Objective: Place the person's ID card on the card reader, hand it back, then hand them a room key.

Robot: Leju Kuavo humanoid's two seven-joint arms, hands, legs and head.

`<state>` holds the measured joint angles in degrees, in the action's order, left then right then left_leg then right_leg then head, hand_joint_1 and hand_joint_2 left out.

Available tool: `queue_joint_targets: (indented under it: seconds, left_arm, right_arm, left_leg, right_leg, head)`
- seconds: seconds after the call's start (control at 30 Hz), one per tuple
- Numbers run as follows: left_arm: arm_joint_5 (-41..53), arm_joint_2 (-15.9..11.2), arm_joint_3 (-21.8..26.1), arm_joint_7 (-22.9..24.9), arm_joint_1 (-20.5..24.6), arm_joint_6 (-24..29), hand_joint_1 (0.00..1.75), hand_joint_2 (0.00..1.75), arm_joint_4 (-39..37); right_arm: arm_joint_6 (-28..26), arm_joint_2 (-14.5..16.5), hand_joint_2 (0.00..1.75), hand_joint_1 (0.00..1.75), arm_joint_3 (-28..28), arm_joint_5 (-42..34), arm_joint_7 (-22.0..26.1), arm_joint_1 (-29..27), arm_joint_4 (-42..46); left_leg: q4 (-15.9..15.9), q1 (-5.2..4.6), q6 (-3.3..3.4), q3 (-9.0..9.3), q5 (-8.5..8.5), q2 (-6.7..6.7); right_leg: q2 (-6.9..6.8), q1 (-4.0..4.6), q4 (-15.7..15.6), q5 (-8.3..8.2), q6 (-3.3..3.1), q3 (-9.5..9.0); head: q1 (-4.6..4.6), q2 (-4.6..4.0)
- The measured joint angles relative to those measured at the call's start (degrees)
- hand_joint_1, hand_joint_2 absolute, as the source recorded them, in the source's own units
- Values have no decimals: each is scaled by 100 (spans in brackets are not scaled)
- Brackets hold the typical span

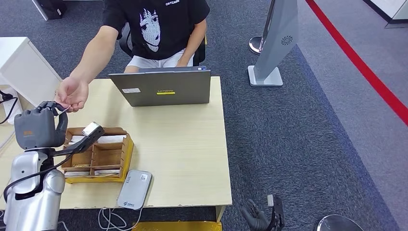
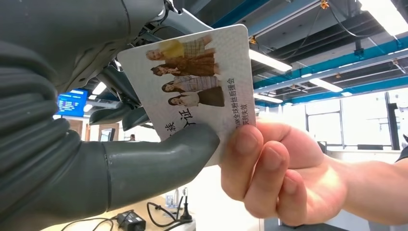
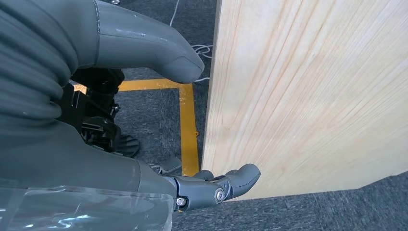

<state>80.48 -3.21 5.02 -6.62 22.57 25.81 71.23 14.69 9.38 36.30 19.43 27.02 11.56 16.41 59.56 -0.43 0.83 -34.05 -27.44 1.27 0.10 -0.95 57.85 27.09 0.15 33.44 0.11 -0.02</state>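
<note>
Your left hand (image 1: 38, 127) is raised over the left edge of the worktop (image 1: 183, 154), pinching the ID card (image 2: 197, 86) between its thick thumb and darker fingers. The left wrist view shows the card's printed face with small figures and text, and the person's hand (image 2: 284, 178) gripping the same card at its other edge, thumb and fingers pressed on it. So both hands hold the card at once, above the worktop, just beyond the far left corner of the wooden tray.

That wooden tray (image 1: 126, 159) sits on the worktop's near left part, divided into compartments. You can see pale cards or slips lying in the far compartment and along the near edge; what exactly they are is too small to tell. Your left forearm lies to the left of the tray.

The card reader (image 1: 134, 188), a flat grey device, lies just beside the tray's near right corner, with a cable trailing off the worktop edge. A closed-angle grey laptop (image 1: 163, 89) stands at the far edge, in front of the seated person.

Your right hand (image 1: 262, 216) hangs low beside the worktop's near right corner, fingers loosely spread and holding nothing.
</note>
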Motion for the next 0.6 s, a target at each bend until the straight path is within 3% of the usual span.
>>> queue_joint_targets:
  seconds: [0.3,0.33,0.43,0.47,0.6]
  left_arm:
    - [-7,17,95,-27,-3,26,175,175,-15]
    - [-7,17,97,-27,-3,29,140,175,-15]
    - [-19,19,101,-47,-7,49,9,175,-15]
    - [-35,24,103,-65,-13,57,0,175,-15]
    - [-146,91,134,-170,-104,78,0,175,27]
  right_arm:
    - [-11,0,175,0,-12,-24,0,-1,0]
    - [-12,0,175,0,-12,-25,0,-1,0]
    - [-22,0,175,0,-14,-33,0,-1,0]
    - [-26,0,175,0,-15,-38,0,-1,0]
    - [-51,0,175,0,-15,-67,11,-2,0]
  left_leg:
    - [0,0,1,-3,-1,1]
    - [0,-1,1,-3,-1,1]
    - [0,-1,1,-2,-1,1]
    - [0,-1,1,-2,-1,1]
    - [0,-1,1,-2,-1,-2]
  right_leg:
    - [0,0,-2,1,0,2]
    - [0,0,-2,1,0,2]
    - [0,0,-2,0,0,2]
    - [0,0,-2,0,0,2]
    - [-3,0,-2,1,0,1]
  head:
    - [0,0]
    - [0,0]
    - [0,0]
    - [0,0]
    - [0,0]
